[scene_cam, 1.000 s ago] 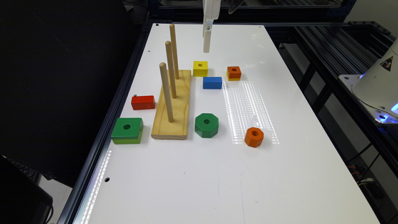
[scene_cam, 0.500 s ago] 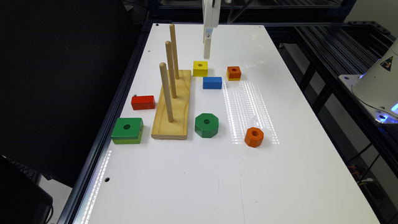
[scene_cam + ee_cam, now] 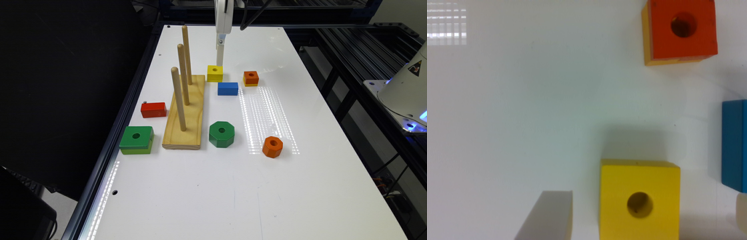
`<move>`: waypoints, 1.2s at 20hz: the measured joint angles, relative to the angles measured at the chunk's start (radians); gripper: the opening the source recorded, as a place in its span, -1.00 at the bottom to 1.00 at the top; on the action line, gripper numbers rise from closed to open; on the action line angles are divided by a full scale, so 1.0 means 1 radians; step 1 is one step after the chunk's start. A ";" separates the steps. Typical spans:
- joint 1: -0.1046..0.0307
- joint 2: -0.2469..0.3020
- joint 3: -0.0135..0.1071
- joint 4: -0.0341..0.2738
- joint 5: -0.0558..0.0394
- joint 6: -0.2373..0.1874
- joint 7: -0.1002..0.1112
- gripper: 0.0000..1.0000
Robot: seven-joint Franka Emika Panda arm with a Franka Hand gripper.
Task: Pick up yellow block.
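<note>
The yellow block (image 3: 215, 73), a small square with a round hole, sits flat on the white table (image 3: 233, 186) just beyond the blue block (image 3: 228, 88). My gripper (image 3: 220, 61) hangs straight down from above, its tip just over the far edge of the yellow block. In the wrist view the yellow block (image 3: 639, 199) lies between the two fingers, one finger (image 3: 547, 216) to one side and the other just showing at the frame's edge, so the gripper (image 3: 647, 200) is open with nothing gripped.
An orange-topped square block (image 3: 251, 78) lies on the exterior view's right of the yellow one. A wooden base with three pegs (image 3: 185, 110) stands close on the exterior view's left. Nearer are a red block (image 3: 153, 109), green square (image 3: 136, 139), green octagon (image 3: 222, 134) and orange nut (image 3: 272, 146).
The gripper has come down towards the yellow block over the last second. The blocks have not moved.
</note>
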 joint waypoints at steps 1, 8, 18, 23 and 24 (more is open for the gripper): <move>0.000 0.009 0.000 0.000 -0.0006 0.007 0.000 1.00; 0.000 0.022 -0.001 0.006 -0.0015 0.014 0.000 1.00; -0.001 0.068 -0.001 0.011 -0.0030 0.050 0.000 1.00; -0.001 0.068 -0.001 0.012 -0.0031 0.050 0.000 1.00; -0.001 0.068 -0.001 0.012 -0.0032 0.050 0.000 1.00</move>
